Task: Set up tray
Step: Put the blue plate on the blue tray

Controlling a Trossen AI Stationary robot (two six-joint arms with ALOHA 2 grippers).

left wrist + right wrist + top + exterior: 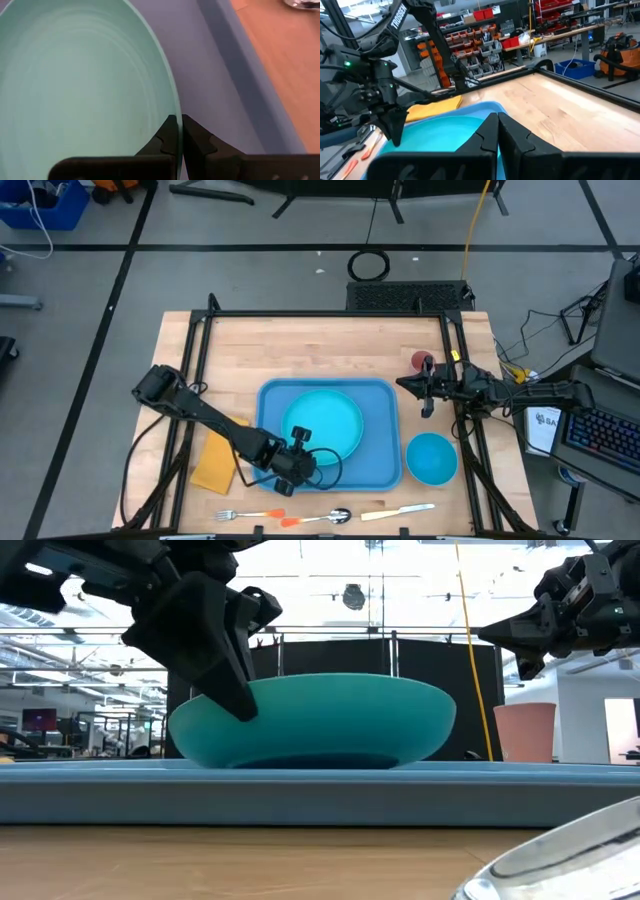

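The tray point(383, 402) lies in the middle of the desk point(320, 345) with the teal plate point(335, 420) inside it; the left gripper point(298, 442) is clamped on the plate's rim. The right gripper point(427, 406) hangs closed and empty beside the tray's right edge, near the red cup.

We are in a robotics workshop: shelves of orange and red parts bins point(485, 42), long workbenches point(565, 32), trailing floor cables point(530, 335) and a keyboard point(605, 442) surround the wooden table point(300, 350).
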